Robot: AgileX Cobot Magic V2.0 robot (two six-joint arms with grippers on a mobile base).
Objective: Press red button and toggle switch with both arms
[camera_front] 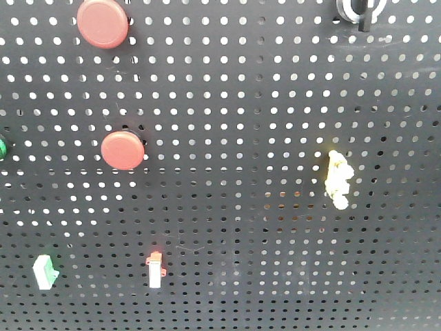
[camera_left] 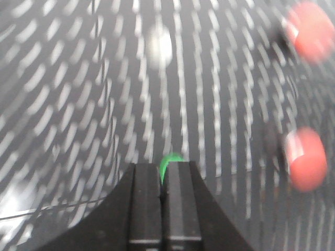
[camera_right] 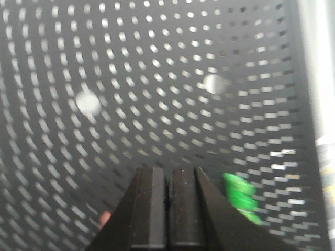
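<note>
In the front view, two round red buttons, one upper [camera_front: 103, 22] and one lower [camera_front: 122, 150], sit on the left half of the black pegboard [camera_front: 234, 103]. The toggle switch [camera_front: 359, 11], a black lever in a silver-white ring, is cut off by the top right edge. No gripper shows in the front view. In the blurred left wrist view, my left gripper [camera_left: 163, 168] is shut and empty. Both red buttons lie to its right, the upper [camera_left: 310, 31] and the lower [camera_left: 306, 158]. My right gripper [camera_right: 168, 170] is shut and empty, facing bare pegboard. The toggle switch is out of both wrist views.
A pale yellow knobbly switch [camera_front: 337, 179], a small white red-tipped switch [camera_front: 156, 269], a green-and-white switch [camera_front: 45, 271] and a green knob [camera_front: 2, 147] are on the board. A green knob [camera_left: 170, 159] shows just behind my left fingertips. A green knobbly switch [camera_right: 239, 197] is right of my right gripper.
</note>
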